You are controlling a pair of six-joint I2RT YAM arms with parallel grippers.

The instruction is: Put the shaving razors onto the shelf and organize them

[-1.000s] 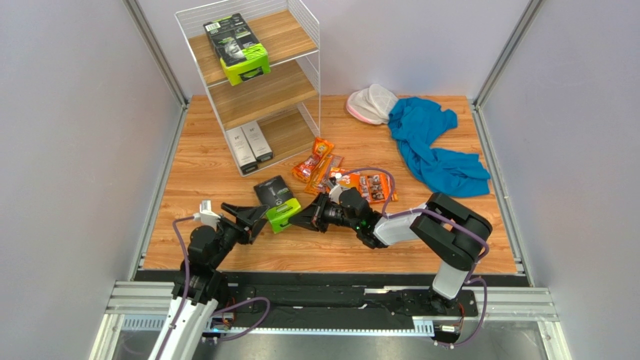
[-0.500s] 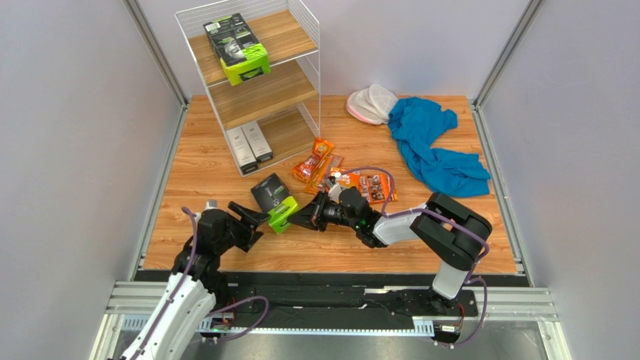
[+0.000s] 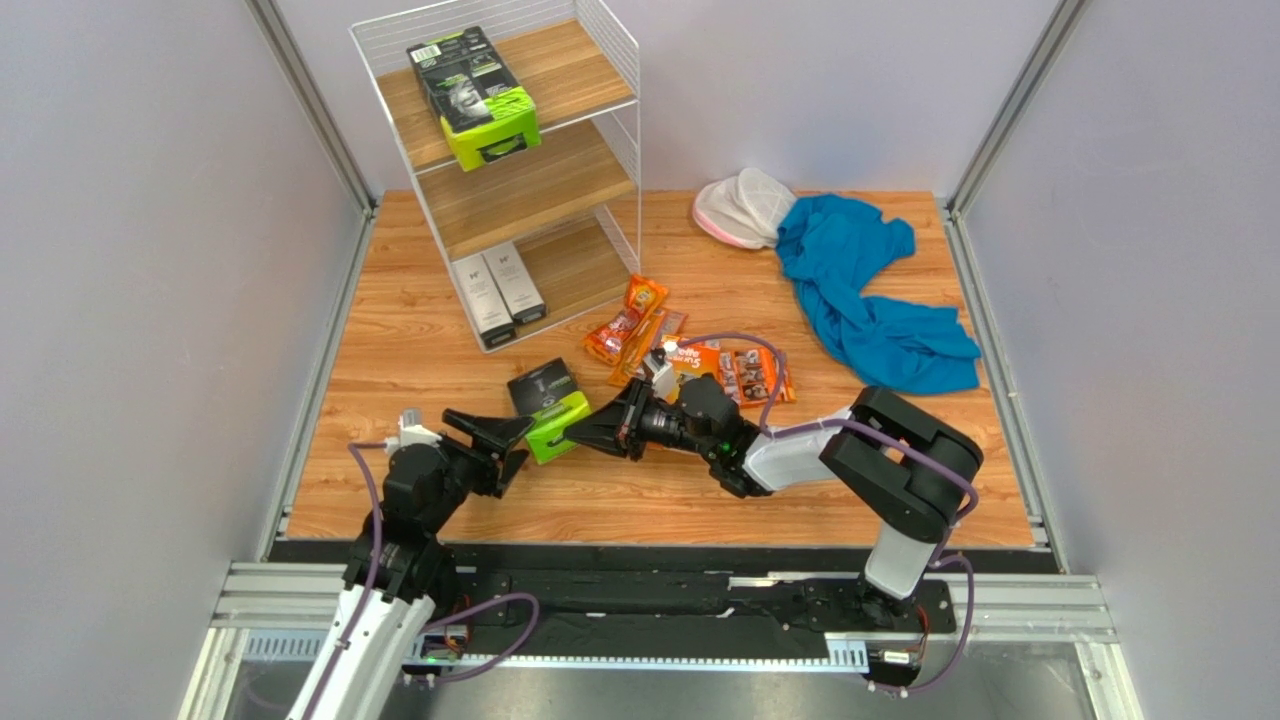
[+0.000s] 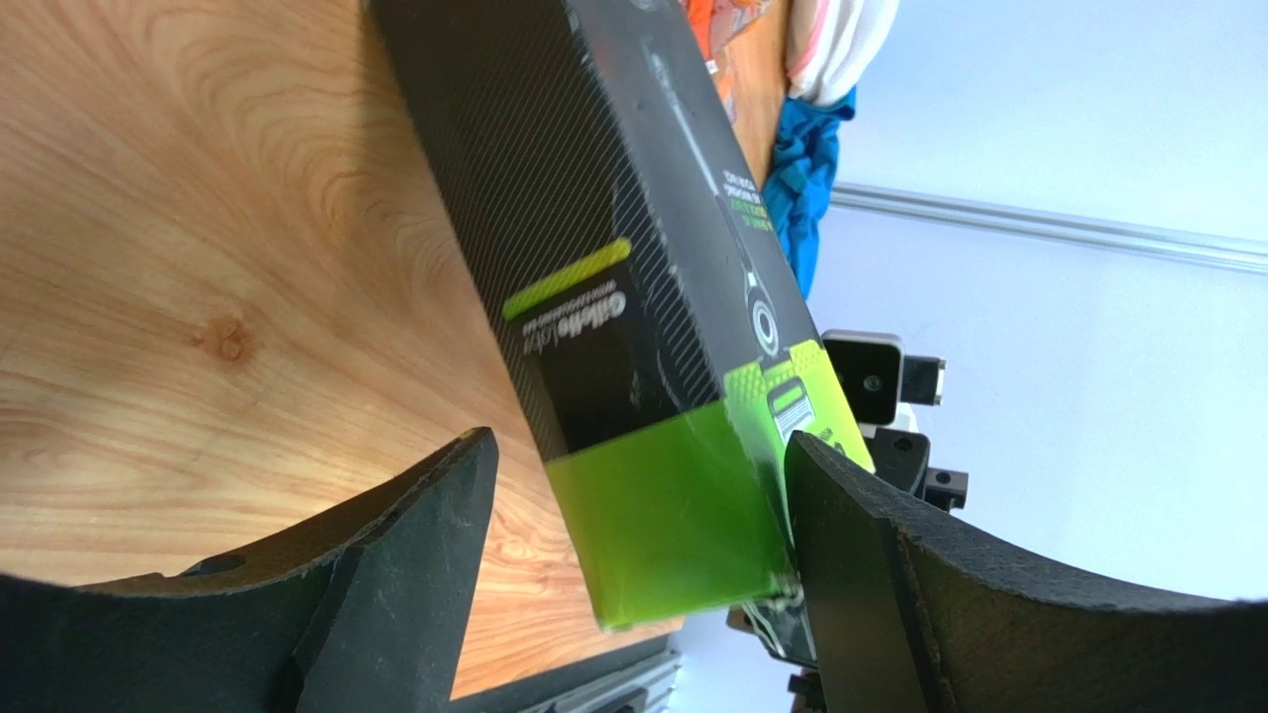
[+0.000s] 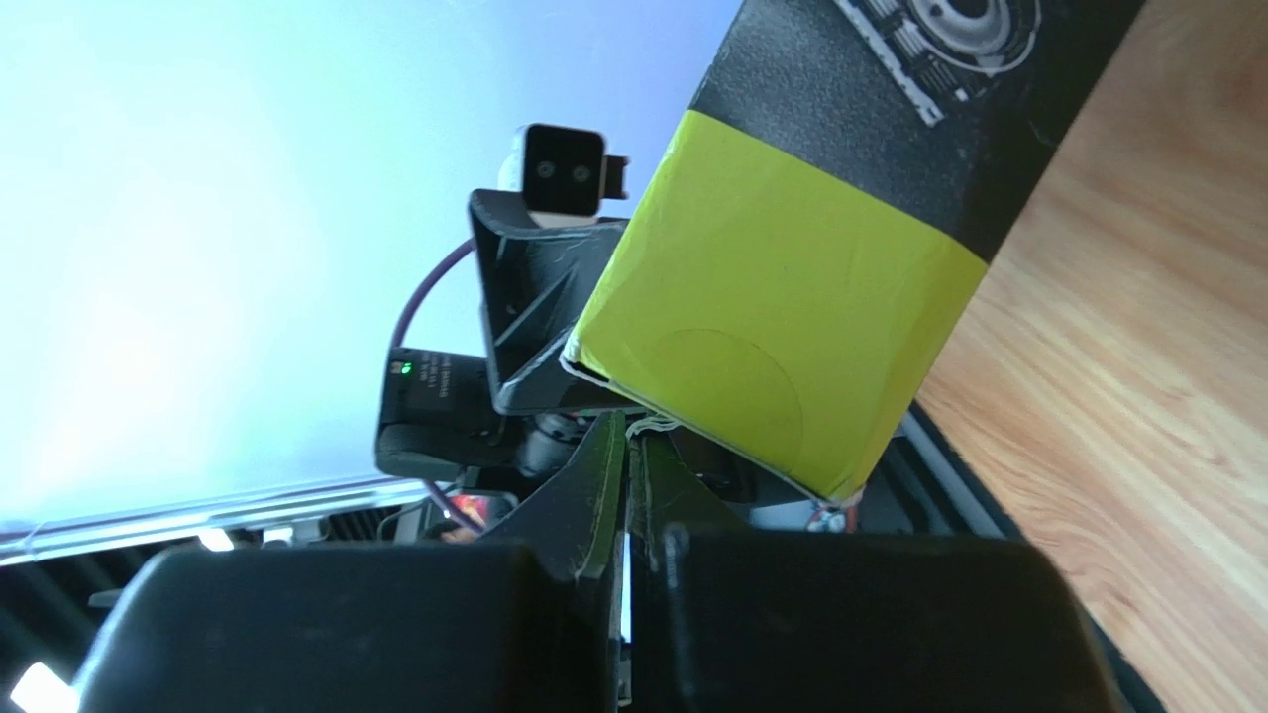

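A black razor pack with a lime-green end lies tilted on the table, green end raised. It fills the left wrist view and the right wrist view. My left gripper is open, its jaws either side of the green end; the right jaw is at the pack's edge. My right gripper is shut on the green end's lower edge. A second black-and-green pack lies on the top tier of the shelf. Orange packs lie behind.
Two slim grey-white boxes stand on the shelf's lowest tier. More orange packs lie by the right arm. A blue cloth and a white-pink item lie at the back right.
The pack's green end has risen and shifted a little left with the shut right gripper. My left gripper has stayed around that end.
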